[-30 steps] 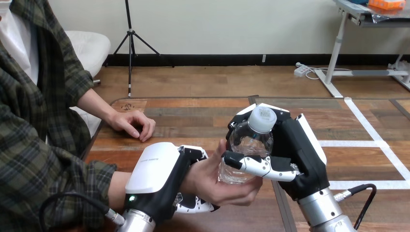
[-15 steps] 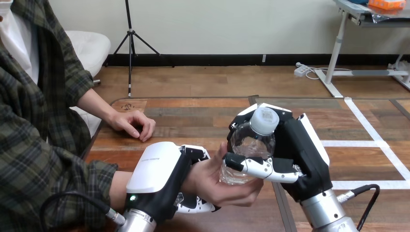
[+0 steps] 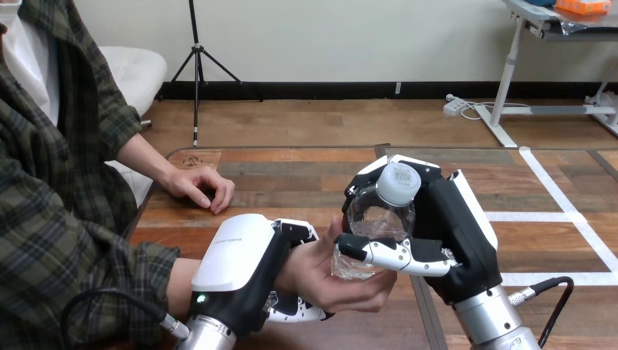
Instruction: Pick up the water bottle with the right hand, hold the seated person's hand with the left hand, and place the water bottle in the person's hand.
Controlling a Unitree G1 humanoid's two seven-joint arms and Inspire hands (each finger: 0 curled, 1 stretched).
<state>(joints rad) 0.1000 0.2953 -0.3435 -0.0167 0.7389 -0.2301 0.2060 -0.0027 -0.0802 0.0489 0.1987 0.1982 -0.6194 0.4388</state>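
Head view: the right hand (image 3: 455, 233) sits at about 4 o'clock from the centre, fingers and thumb wrapped around a clear plastic water bottle (image 3: 379, 219) with a white screw cap, which tilts slightly. The bottle's base rests in the person's upturned hand (image 3: 321, 275), whose fingers cup it from below, so both hands are on it. At 7 o'clock the left hand (image 3: 240, 262) is curled round that person's wrist, fingers over the far side and thumb beneath. At 9 o'clock the person's other hand (image 3: 198, 186) lies palm down on the brown wooden surface (image 3: 291, 171), well apart from the bottle.
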